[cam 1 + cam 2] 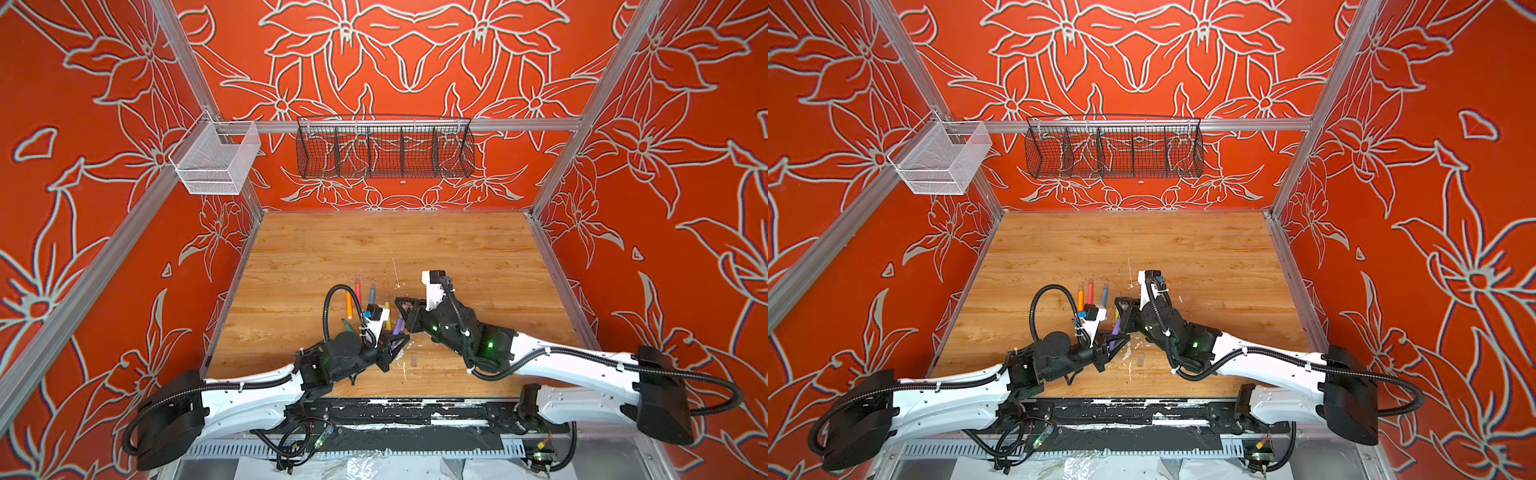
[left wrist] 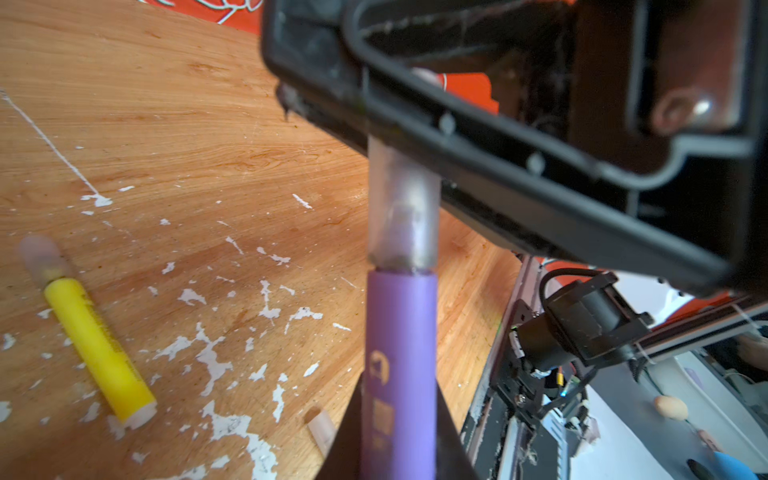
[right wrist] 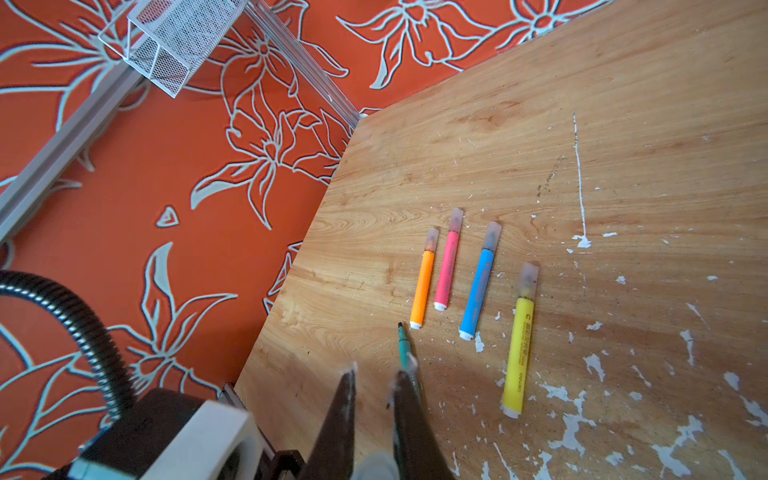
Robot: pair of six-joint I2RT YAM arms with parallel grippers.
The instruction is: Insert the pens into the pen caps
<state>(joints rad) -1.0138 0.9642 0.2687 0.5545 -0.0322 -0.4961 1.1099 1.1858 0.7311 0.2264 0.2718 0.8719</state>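
My left gripper [image 2: 399, 388] is shut on the barrel of a purple pen [image 2: 399, 353], held above the table. A translucent pen cap [image 2: 405, 208] sits over its tip. The cap's far end runs into the jaws of my right gripper [image 3: 374, 372], which is shut on it deep between the fingers. In both top views the two grippers [image 1: 397, 343] [image 1: 399, 302] meet over the near middle of the table. Orange [image 3: 422, 286], pink [image 3: 446, 270], blue [image 3: 478, 286] and yellow [image 3: 519, 353] pens lie capped. A green pen [image 3: 402, 345] lies uncapped, partly hidden. One loose cap [image 1: 414, 358] lies nearby.
White paint flecks [image 2: 212, 357] cover the wooden table [image 1: 457, 249]. A white mesh basket [image 1: 216, 160] hangs on the left rail and a black wire basket [image 1: 384, 147] on the back rail. The table's left edge [image 3: 299, 249] runs well away from the pens.
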